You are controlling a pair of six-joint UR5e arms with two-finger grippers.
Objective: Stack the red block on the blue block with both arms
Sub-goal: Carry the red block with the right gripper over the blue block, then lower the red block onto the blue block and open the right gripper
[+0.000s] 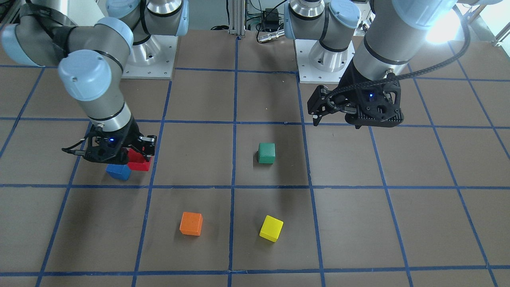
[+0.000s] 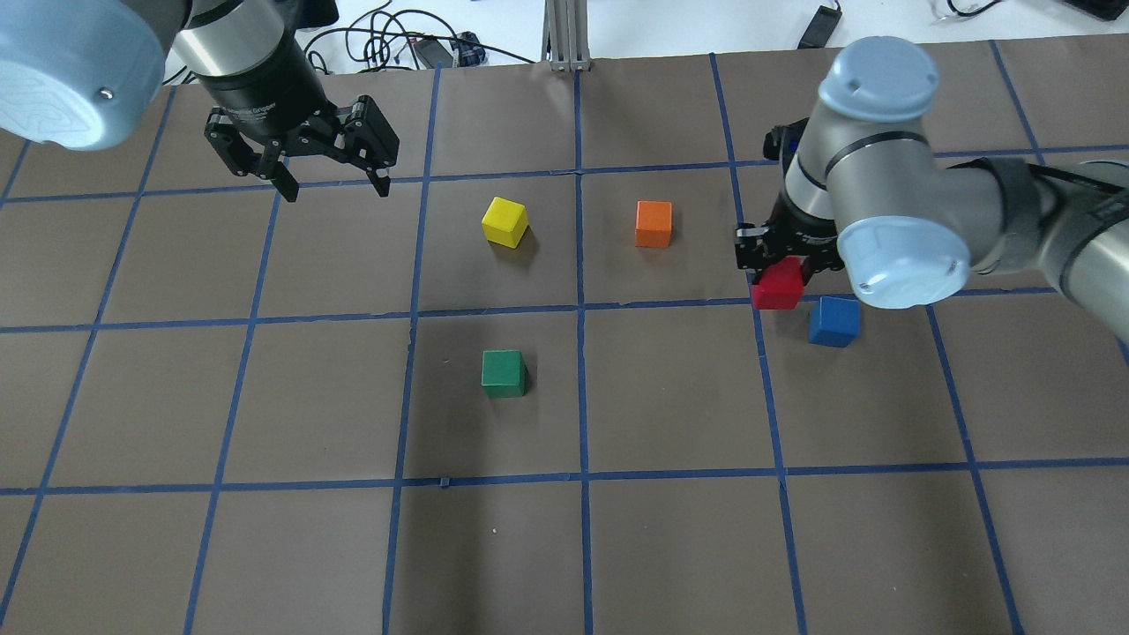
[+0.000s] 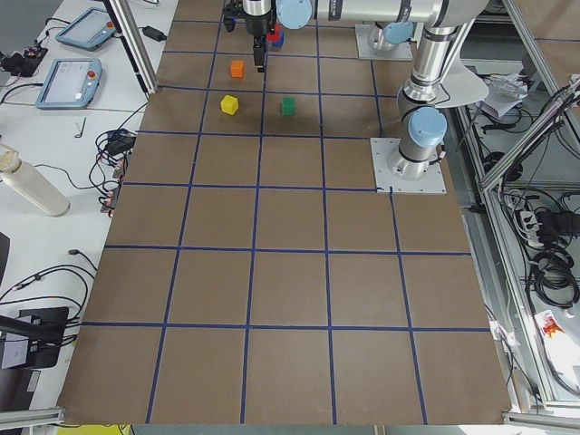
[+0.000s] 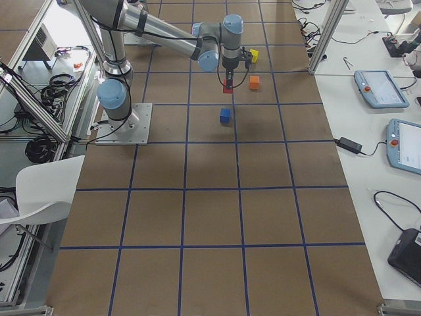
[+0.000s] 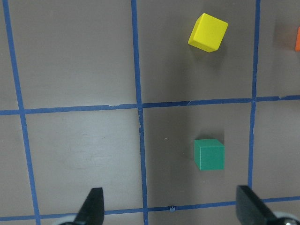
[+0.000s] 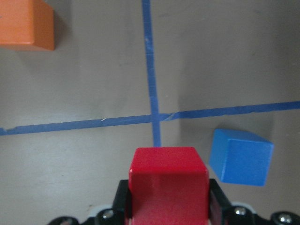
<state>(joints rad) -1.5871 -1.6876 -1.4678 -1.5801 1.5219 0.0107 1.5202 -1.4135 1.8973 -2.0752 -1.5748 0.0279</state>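
My right gripper [image 2: 778, 275] is shut on the red block [image 2: 777, 287] and holds it low over the table, next to the blue block [image 2: 833, 321] but not over it. In the front view the red block [image 1: 140, 162] overlaps the top corner of the blue block [image 1: 118, 171]. In the right wrist view the red block [image 6: 168, 180] sits between the fingers, with the blue block [image 6: 241, 157] on the table to its right. My left gripper [image 2: 331, 183] is open and empty, hovering far from both blocks; its fingertips [image 5: 93, 208] show in the left wrist view.
A green block [image 2: 504, 372], a yellow block [image 2: 505, 221] and an orange block [image 2: 654, 223] lie on the brown table with its blue tape grid [image 2: 582, 309]. The orange block [image 6: 26, 23] lies near my right gripper.
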